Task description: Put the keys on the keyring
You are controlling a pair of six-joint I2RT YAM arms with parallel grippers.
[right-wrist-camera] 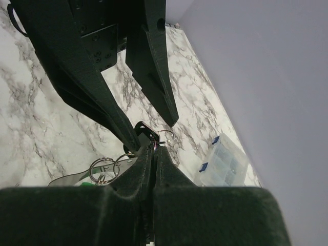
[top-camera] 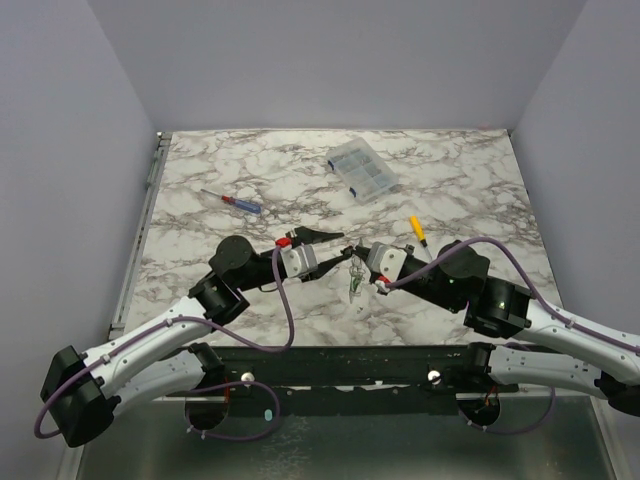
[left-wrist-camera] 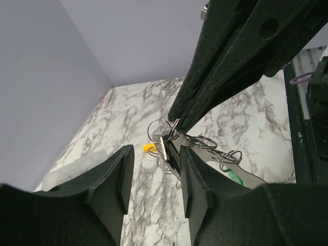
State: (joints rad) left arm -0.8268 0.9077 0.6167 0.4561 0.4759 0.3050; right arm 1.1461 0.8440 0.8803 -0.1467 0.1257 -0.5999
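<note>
A bunch of silvery keys point(top-camera: 355, 285) and wire rings hangs above the marble table point(top-camera: 250, 300) between my two grippers. My right gripper point(top-camera: 362, 254) is shut on the keyring; in its wrist view its closed fingertips point(right-wrist-camera: 155, 149) pinch a ring point(right-wrist-camera: 165, 136) beside a black-headed key point(right-wrist-camera: 146, 132). My left gripper point(top-camera: 335, 245) is open. In the left wrist view point(left-wrist-camera: 156, 151) the keys point(left-wrist-camera: 166, 146) sit just beyond its right finger point(left-wrist-camera: 205, 195), with more rings point(left-wrist-camera: 205, 142) and a green tag point(left-wrist-camera: 234, 175) behind it.
A clear compartment box point(top-camera: 360, 170) lies at the back and shows in the right wrist view point(right-wrist-camera: 223, 161). A yellow-handled screwdriver point(top-camera: 417, 229) lies right of the grippers. A blue and red screwdriver point(top-camera: 232, 201) lies at the left. Grey walls enclose the table.
</note>
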